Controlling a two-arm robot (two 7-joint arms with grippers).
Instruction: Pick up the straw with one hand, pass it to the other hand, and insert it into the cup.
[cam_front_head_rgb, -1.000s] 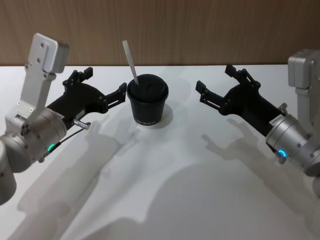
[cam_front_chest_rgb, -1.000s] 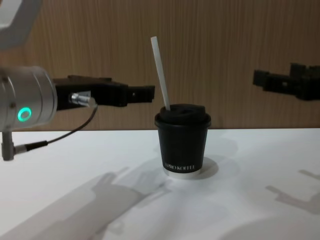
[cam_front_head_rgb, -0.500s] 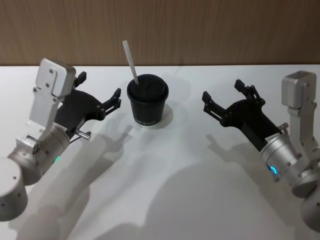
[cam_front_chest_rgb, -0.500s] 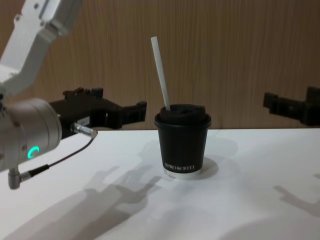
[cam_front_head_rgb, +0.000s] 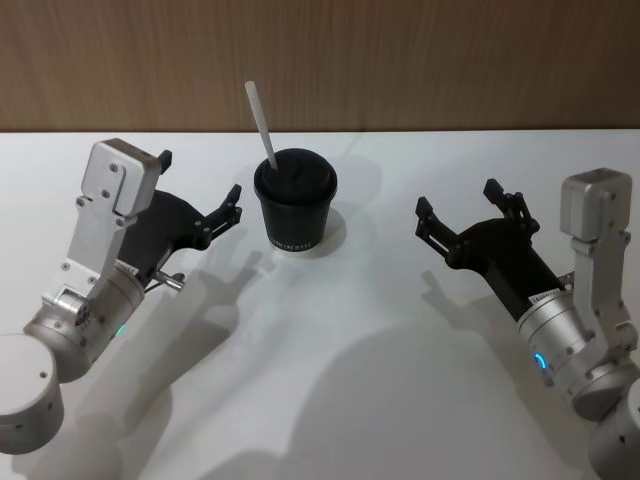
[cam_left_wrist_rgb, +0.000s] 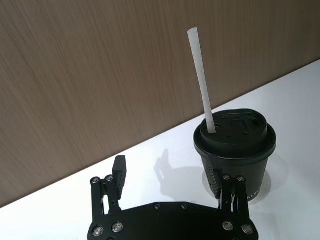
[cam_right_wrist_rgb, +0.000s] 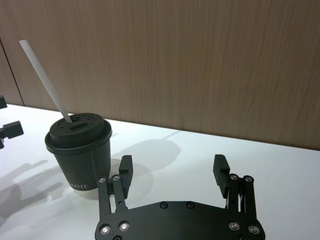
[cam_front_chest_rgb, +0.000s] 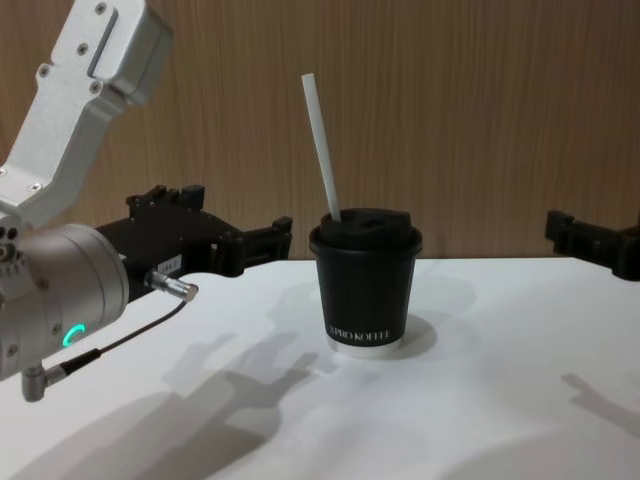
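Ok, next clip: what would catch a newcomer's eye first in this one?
The white straw standing tilted out of the lid of the black cup, at the middle of the white table near the wooden wall. Then the two black grippers flanking it, both open and holding nothing: the left gripper near the cup's left side, the right gripper farther off on the right.
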